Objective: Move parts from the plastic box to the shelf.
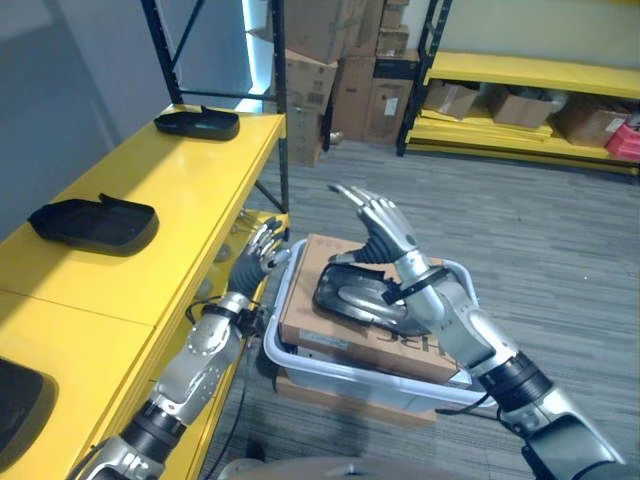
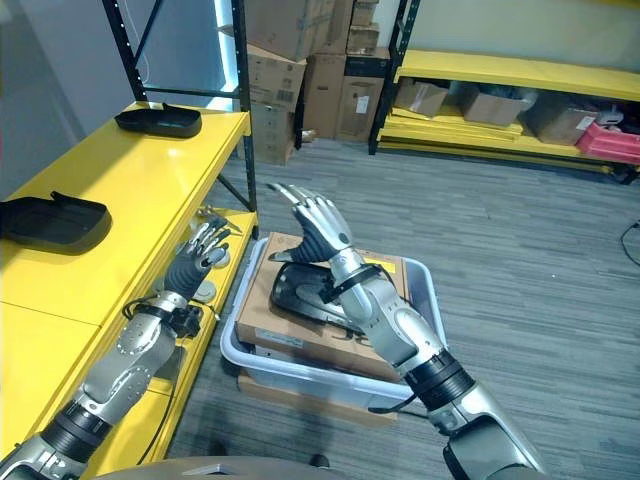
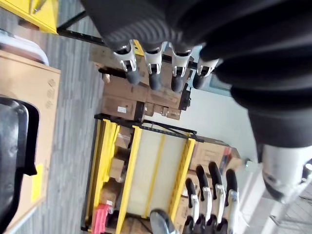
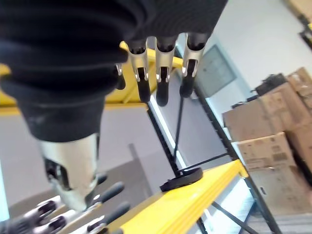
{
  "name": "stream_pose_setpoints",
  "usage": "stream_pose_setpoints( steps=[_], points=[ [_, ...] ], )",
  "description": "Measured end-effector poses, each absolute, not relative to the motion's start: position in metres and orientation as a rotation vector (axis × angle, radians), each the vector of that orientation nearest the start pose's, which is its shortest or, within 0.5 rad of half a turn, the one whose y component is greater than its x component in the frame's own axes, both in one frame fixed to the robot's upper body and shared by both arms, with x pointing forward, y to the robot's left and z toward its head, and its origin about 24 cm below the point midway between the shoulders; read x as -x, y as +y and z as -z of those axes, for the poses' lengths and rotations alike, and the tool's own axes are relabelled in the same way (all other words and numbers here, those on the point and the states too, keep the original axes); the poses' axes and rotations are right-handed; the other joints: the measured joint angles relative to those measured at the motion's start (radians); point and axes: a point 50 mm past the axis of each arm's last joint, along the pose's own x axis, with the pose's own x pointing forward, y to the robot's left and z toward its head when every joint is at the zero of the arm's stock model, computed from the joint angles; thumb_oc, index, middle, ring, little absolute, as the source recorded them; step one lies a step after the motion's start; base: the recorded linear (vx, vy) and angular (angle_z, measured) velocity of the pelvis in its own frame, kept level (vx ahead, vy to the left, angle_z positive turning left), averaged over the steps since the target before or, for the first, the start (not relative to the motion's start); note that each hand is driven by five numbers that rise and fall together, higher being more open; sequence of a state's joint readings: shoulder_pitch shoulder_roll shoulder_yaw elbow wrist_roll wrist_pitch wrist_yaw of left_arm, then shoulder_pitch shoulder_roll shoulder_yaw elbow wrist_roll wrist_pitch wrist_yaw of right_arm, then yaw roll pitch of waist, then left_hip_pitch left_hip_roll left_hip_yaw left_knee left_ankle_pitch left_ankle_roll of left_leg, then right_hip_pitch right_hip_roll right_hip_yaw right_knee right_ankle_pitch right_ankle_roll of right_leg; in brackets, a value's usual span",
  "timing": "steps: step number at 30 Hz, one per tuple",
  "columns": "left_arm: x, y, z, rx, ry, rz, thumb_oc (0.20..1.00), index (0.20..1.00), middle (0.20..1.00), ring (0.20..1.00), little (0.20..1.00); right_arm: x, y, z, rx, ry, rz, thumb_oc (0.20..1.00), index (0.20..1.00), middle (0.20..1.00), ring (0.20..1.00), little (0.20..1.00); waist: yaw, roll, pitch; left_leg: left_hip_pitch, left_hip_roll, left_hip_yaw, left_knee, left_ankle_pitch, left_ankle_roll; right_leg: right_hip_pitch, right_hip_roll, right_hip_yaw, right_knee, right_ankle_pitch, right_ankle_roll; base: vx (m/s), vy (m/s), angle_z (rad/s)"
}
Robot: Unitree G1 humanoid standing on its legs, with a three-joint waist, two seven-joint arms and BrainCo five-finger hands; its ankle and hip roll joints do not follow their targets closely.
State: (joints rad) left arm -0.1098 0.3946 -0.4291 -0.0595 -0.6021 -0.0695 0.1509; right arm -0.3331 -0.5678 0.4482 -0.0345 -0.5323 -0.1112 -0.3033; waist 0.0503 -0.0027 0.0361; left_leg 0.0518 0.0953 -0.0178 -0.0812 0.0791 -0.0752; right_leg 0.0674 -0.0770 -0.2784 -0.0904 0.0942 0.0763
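Observation:
A pale plastic box [image 1: 300, 365] stands on the floor beside the yellow shelf [image 1: 170, 190]. A brown cardboard carton [image 1: 320, 300] lies across its top, and a black moulded part [image 1: 355, 295] rests on that carton. My right hand [image 1: 375, 222] hovers above the black part with its fingers straight and open, holding nothing. My left hand [image 1: 262, 250] is raised between the shelf edge and the box, fingers straight and empty. Two black parts [image 1: 95, 222] [image 1: 197, 122] lie on the shelf top; a third [image 1: 18, 400] shows at the near left edge.
A black shelf upright [image 1: 280, 100] rises just beyond the box. Stacked cardboard cartons [image 1: 340, 70] stand at the back. Another yellow rack [image 1: 530, 100] with boxes runs along the far right. Grey plank floor [image 1: 540, 240] lies right of the box.

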Motion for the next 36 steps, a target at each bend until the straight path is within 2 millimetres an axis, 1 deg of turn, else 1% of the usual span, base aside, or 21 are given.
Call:
stream_pose_setpoints(
  steps=[1,2,4,5,8,9,10,11,14,17,19,20,22,24,25,29,30,31,33,34,36],
  points=[
    [-0.254,0.124,-0.059,0.193,0.010,0.282,1.000,1.000,1.000,1.000,1.000,-0.286,-0.138,-0.118,0.968,-0.560,-0.142,1.000,1.000,1.000,1.000,1.000,0.001,-0.003,-0.002,0.001,0.001,0.000,0.000,-0.001,-0.001,0.000,0.001,0.001,0.000,0.000,0.000,0.00,0.031,-0.03],
    [-0.252,0.133,-0.048,0.146,0.046,0.251,1.000,1.000,1.000,1.000,1.000,-0.289,-0.155,-0.091,0.894,-0.369,-0.094,1.000,1.000,1.000,1.000,1.000,-0.001,-0.006,-0.005,0.001,0.001,0.001,0.000,-0.003,0.000,0.000,0.000,0.002,0.000,-0.002,-0.001,0.00,0.000,0.00],
    [-0.249,0.139,-0.039,0.077,0.072,0.241,1.000,1.000,1.000,1.000,1.000,-0.286,-0.169,-0.070,0.878,-0.247,-0.082,1.000,1.000,1.000,1.000,1.000,-0.002,-0.005,-0.005,-0.004,-0.001,0.002,-0.001,-0.003,0.000,-0.005,-0.001,0.003,0.000,0.000,0.001,0.00,0.000,0.00],
    [-0.242,0.149,-0.018,0.005,0.144,0.212,1.000,1.000,1.000,1.000,1.000,-0.278,-0.185,-0.045,0.839,-0.113,-0.042,1.000,1.000,1.000,1.000,1.000,-0.002,-0.005,-0.006,-0.004,-0.001,0.002,-0.005,-0.004,0.000,-0.008,-0.002,0.002,0.000,-0.002,0.002,0.00,0.032,-0.01],
    [-0.217,0.168,0.027,-0.119,0.340,0.170,1.000,1.000,1.000,1.000,1.000,-0.265,-0.202,-0.006,0.708,0.121,0.033,1.000,1.000,1.000,1.000,1.000,-0.012,-0.003,-0.005,-0.012,-0.001,0.004,-0.006,-0.004,0.000,-0.014,-0.002,-0.001,0.000,-0.002,0.002,0.00,0.033,-0.02],
    [-0.207,0.174,0.041,-0.158,0.406,0.166,1.000,1.000,1.000,1.000,1.000,-0.263,-0.204,0.002,0.688,0.170,0.047,1.000,1.000,1.000,1.000,1.000,-0.016,-0.002,-0.003,-0.013,-0.001,0.004,-0.005,-0.004,0.001,-0.015,-0.002,-0.001,0.000,-0.002,0.002,0.00,0.034,0.00],
    [-0.200,0.177,0.049,-0.180,0.451,0.161,1.000,1.000,1.000,1.000,1.000,-0.263,-0.205,0.003,0.681,0.182,0.053,1.000,1.000,1.000,1.000,1.000,-0.013,-0.001,-0.001,-0.014,-0.002,0.004,-0.005,-0.004,0.000,-0.016,-0.002,-0.002,0.000,-0.002,0.002,-0.02,0.065,0.00],
    [-0.185,0.184,0.063,-0.205,0.518,0.134,1.000,1.000,1.000,1.000,1.000,-0.265,-0.204,0.004,0.617,0.188,0.096,1.000,1.000,1.000,1.000,1.000,-0.011,0.000,-0.001,-0.011,-0.001,0.005,-0.006,-0.004,0.000,-0.015,-0.003,-0.002,0.000,-0.003,0.003,-0.02,0.045,0.00],
    [-0.169,0.193,0.081,-0.243,0.618,0.105,1.000,1.000,1.000,1.000,1.000,-0.266,-0.203,0.012,0.516,0.238,0.175,1.000,1.000,1.000,1.000,1.000,0.013,0.001,0.002,-0.018,-0.002,0.005,-0.005,-0.005,0.000,-0.024,-0.003,0.001,0.000,-0.002,0.003,-0.02,0.044,0.01],
    [-0.166,0.194,0.085,-0.244,0.640,0.095,1.000,1.000,1.000,1.000,1.000,-0.267,-0.199,0.022,0.459,0.294,0.214,1.000,1.000,1.000,1.000,1.000,0.033,0.003,0.002,-0.018,-0.003,0.008,-0.005,-0.005,0.000,-0.026,-0.004,0.006,0.000,-0.001,0.004,-0.02,0.037,-0.02],
    [-0.165,0.194,0.086,-0.243,0.641,0.093,1.000,1.000,1.000,1.000,1.000,-0.269,-0.196,0.022,0.444,0.294,0.228,1.000,1.000,1.000,1.000,1.000,0.041,0.004,0.003,-0.022,-0.005,0.007,-0.006,-0.004,0.001,-0.029,-0.006,0.005,0.000,0.000,0.005,-0.01,0.028,0.00],
    [-0.163,0.193,0.089,-0.250,0.654,0.091,1.000,1.000,1.000,1.000,1.000,-0.271,-0.194,0.025,0.435,0.309,0.238,1.000,1.000,1.000,1.000,1.000,0.038,0.004,0.003,-0.022,-0.005,0.007,-0.006,-0.004,0.001,-0.029,-0.006,0.005,0.000,0.000,0.006,0.00,0.000,0.00],
    [-0.159,0.188,0.095,-0.251,0.677,0.097,1.000,1.000,1.000,1.000,1.000,-0.273,-0.188,0.034,0.403,0.359,0.254,1.000,1.000,1.000,1.000,1.000,0.041,0.001,0.005,-0.026,-0.006,0.003,-0.006,-0.004,0.001,-0.028,-0.006,-0.003,0.000,0.001,0.006,-0.01,0.011,0.04],
    [-0.160,0.184,0.095,-0.258,0.673,0.111,1.000,1.000,1.000,1.000,1.000,-0.275,-0.185,0.039,0.425,0.392,0.243,1.000,1.000,1.000,1.000,1.000,0.045,-0.001,0.007,-0.034,-0.006,-0.007,-0.005,0.001,-0.001,-0.029,-0.006,-0.008,0.000,0.001,0.006,-0.01,0.022,0.13],
    [-0.161,0.182,0.095,-0.256,0.670,0.115,1.000,1.000,1.000,1.000,1.000,-0.275,-0.185,0.041,0.436,0.407,0.242,1.000,1.000,1.000,1.000,1.000,0.058,-0.002,0.008,-0.035,-0.006,-0.009,-0.002,0.002,-0.003,-0.029,-0.005,-0.009,0.000,0.000,0.007,0.00,0.024,0.10],
    [-0.161,0.182,0.095,-0.256,0.669,0.110,1.000,1.000,1.000,1.000,1.000,-0.283,-0.181,0.039,0.531,0.394,0.196,1.000,1.000,1.000,1.000,1.000,0.080,-0.005,0.011,-0.036,-0.006,-0.013,0.000,0.005,-0.007,-0.028,-0.005,-0.014,0.000,0.000,0.007,0.00,0.006,0.04],
    [-0.164,0.181,0.093,-0.256,0.658,0.113,1.000,1.000,1.000,1.000,1.000,-0.290,-0.181,0.036,0.672,0.372,0.131,1.000,1.000,1.000,1.000,1.000,0.087,-0.011,0.018,-0.039,-0.006,-0.019,0.000,0.007,-0.008,-0.028,-0.006,-0.030,0.000,0.000,0.007,0.00,-0.004,0.15],
    [-0.164,0.181,0.093,-0.257,0.655,0.113,1.000,1.000,1.000,1.000,1.000,-0.291,-0.183,0.035,0.698,0.364,0.120,1.000,1.000,1.000,1.000,1.000,0.088,-0.014,0.020,-0.044,-0.006,-0.030,0.000,0.009,-0.007,-0.028,-0.006,-0.034,0.000,-0.002,0.007,-0.01,-0.013,0.25],
    [-0.166,0.182,0.092,-0.259,0.646,0.125,1.000,1.000,1.000,1.000,1.000,-0.295,-0.186,0.033,0.820,0.348,0.060,1.000,1.000,1.000,1.000,1.000,0.099,-0.024,0.027,-0.054,-0.006,-0.040,0.000,0.012,-0.005,-0.030,-0.005,-0.042,0.000,-0.003,0.006,-0.01,-0.023,0.19],
    [-0.166,0.183,0.091,-0.261,0.644,0.134,1.000,1.000,1.000,1.000,1.000,-0.298,-0.190,0.030,0.876,0.340,0.031,1.000,1.000,1.000,1.000,1.000,0.113,-0.028,0.031,-0.062,-0.006,-0.044,0.000,0.013,-0.004,-0.035,-0.005,-0.049,0.000,-0.002,0.005,-0.01,-0.026,0.12],
    [-0.167,0.184,0.091,-0.284,0.636,0.156,1.000,1.000,1.000,1.000,1.000,-0.302,-0.196,0.031,1.000,0.346,-0.027,1.000,1.000,1.000,1.000,1.000,0.114,-0.035,0.037,-0.076,-0.007,-0.063,0.000,0.019,-0.006,-0.040,-0.005,-0.066,0.000,-0.003,0.006,-0.04,-0.034,0.23]
  ],
)
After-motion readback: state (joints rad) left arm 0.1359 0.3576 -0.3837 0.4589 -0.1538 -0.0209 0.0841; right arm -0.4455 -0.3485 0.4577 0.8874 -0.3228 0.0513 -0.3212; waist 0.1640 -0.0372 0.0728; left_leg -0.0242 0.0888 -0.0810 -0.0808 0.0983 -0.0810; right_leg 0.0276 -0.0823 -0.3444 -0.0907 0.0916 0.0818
